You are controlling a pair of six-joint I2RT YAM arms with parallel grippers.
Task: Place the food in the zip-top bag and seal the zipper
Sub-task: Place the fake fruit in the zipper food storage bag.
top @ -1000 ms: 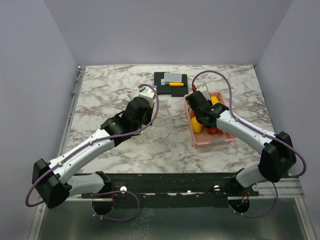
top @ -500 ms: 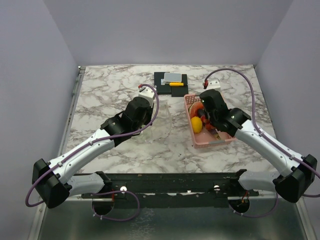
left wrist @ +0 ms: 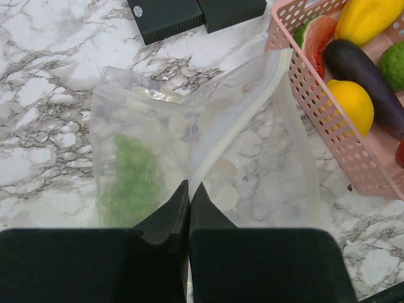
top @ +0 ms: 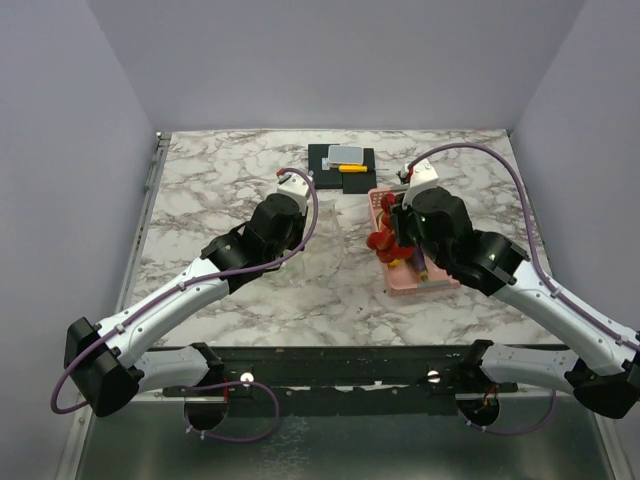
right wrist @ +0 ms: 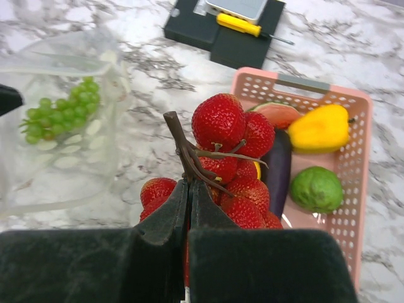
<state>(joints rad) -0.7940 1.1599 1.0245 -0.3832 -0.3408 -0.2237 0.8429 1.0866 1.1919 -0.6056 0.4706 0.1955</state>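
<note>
The clear zip-top bag point(left wrist: 189, 145) lies open on the marble, green grapes point(left wrist: 129, 180) inside; it also shows in the right wrist view point(right wrist: 60, 126) and faintly in the top view point(top: 325, 245). My left gripper point(left wrist: 189, 189) is shut on the bag's zipper edge. My right gripper point(right wrist: 189, 186) is shut on the brown stem of a bunch of red strawberries point(right wrist: 230, 151), held above the pink basket's left edge point(top: 383, 240). Still in the basket point(right wrist: 360, 183) are a yellow pepper point(right wrist: 319, 128), a green lime point(right wrist: 315, 188), a dark eggplant point(right wrist: 279, 167) and a watermelon slice point(right wrist: 278, 113).
A black base with a grey block and a yellow-handled tool point(top: 343, 158) sits at the back centre, just behind the basket point(top: 425, 285). A yellow lemon point(left wrist: 347, 104) lies in the basket. Purple walls close the table on three sides.
My right arm has lifted out of the basket with the strawberry bunch and swung left toward the bag. The left arm and bag have not moved.
</note>
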